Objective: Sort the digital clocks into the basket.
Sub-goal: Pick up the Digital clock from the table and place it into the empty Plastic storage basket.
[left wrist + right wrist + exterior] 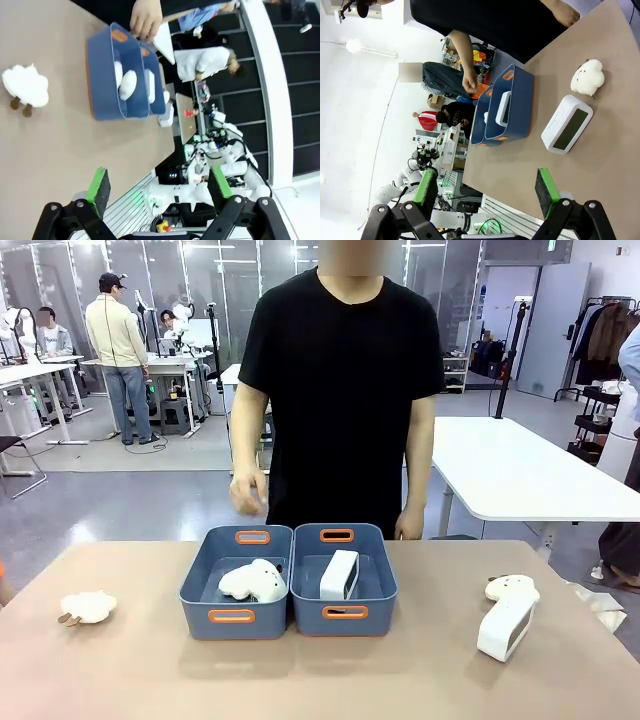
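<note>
- At the left end of the tan counter point(140, 670), a white cloud-shaped soft toy point(88, 607) lies alone, well apart from the bins.
- The left pincer point(158, 185) hangs above the counter in its wrist view, green pads spread wide with nothing between them.
- Near the middle, two blue-grey plastic baskets with orange-rimmed handle slots stand touching along their long walls.
- The left basket point(200, 610) holds two more cloud toys point(254, 581).
- One hand of the person point(247, 492) hovers above the far end of the left basket with its fingers curled. The other hand point(409, 525) hangs behind the right basket.
- The right basket point(382, 612) holds the first digital clock point(340, 574), a white rounded block standing on edge, its dark face turned toward the right.
- Toward the right end, a fourth cloud toy point(511, 588) sits on the counter just beside the far end of the second digital clock point(505, 627).
- The second digital clock rests on the counter outside both baskets, well apart from the right one. Its grey screen is dark, and any print on it is too small to read.
- The right pincer point(485, 186) is above the counter's near edge in its wrist view, opened wide and empty.
</note>
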`<control>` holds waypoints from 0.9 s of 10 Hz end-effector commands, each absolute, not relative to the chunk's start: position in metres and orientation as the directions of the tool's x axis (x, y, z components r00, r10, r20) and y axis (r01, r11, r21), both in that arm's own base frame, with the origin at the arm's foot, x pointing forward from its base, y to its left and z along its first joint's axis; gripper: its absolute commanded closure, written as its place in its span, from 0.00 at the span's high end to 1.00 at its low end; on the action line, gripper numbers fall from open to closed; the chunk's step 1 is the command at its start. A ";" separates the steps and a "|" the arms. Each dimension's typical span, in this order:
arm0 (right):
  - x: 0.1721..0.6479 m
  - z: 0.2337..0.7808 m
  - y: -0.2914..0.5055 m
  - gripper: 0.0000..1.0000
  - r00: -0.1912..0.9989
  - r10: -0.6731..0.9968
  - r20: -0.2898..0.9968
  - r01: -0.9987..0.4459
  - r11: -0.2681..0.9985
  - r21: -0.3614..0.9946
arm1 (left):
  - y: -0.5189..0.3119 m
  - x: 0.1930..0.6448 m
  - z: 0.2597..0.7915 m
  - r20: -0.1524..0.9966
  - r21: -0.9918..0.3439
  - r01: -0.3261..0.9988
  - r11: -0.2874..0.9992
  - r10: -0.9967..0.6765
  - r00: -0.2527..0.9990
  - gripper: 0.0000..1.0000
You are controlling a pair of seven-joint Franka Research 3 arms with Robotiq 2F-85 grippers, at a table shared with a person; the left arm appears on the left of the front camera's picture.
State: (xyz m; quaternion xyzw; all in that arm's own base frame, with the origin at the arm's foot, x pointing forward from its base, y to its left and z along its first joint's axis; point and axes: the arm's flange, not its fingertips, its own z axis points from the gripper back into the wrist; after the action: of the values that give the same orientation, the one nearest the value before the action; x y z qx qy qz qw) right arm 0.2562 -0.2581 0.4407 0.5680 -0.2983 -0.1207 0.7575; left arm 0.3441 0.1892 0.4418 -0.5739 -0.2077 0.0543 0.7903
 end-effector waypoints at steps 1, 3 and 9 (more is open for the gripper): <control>0.257 0.442 -0.258 1.00 0.787 -0.525 0.325 -0.170 0.322 0.931 | 0.181 0.361 0.439 0.291 -0.930 0.189 0.316 0.318 0.902 1.00; 0.257 0.442 -0.258 1.00 0.787 -0.525 0.325 -0.170 0.322 0.931 | 0.189 0.344 0.442 0.266 -0.930 0.153 0.335 0.324 0.908 1.00; 0.257 0.442 -0.258 1.00 0.787 -0.525 0.325 -0.170 0.322 0.931 | 0.189 0.344 0.442 0.266 -0.930 0.153 0.335 0.324 0.908 1.00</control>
State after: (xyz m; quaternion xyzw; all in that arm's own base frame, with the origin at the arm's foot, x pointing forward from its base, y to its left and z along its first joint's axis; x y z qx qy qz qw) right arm 0.2562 -0.2581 0.4405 0.5681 -0.2982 -0.1208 0.7575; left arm 0.3486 0.1900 0.4397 -0.5721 -0.2122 0.0623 0.7898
